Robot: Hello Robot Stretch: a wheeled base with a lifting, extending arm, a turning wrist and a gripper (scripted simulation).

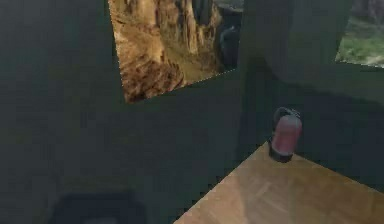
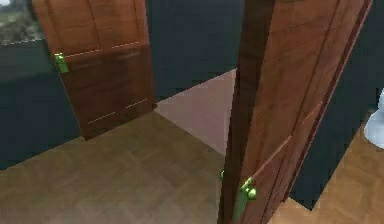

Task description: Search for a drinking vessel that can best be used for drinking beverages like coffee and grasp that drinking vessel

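In the forward view, a dark low shape (image 1: 95, 210) is seen nearest, cut off by the bottom edge and too dim to be named. To its right, a light wooden surface (image 1: 290, 195) is cropped by the bottom and right edges; whether it is floor or tabletop cannot be told. At its far corner, close against the dark wall (image 1: 60, 110), a small red cylinder (image 1: 285, 135) is stood upright, with a dark base and a grey loop on top; its kind cannot be made out, and it is not shaped like a cup. Higher on the wall a picture (image 1: 165, 45) of brown rock is hung, cropped by the top edge, and a second picture (image 1: 362, 40) is cut off by the right edge. In the arm side view, the near door (image 2: 290, 110) is seen at the right, of reddish wood, cropped above and below, with a green handle (image 2: 247, 190) low on its edge. A white thing (image 2: 376, 120) is cut off by the right edge and cannot be named. A wood floor (image 2: 120, 170) is spread to the left, and beyond it a pink patch (image 2: 200, 105) is partly hidden by the near door. Farthest, the far door (image 2: 100, 60) is cropped at the top, with a second handle (image 2: 62, 62) on its left side. The gripper's state cannot be told, nor where the vessel stands.
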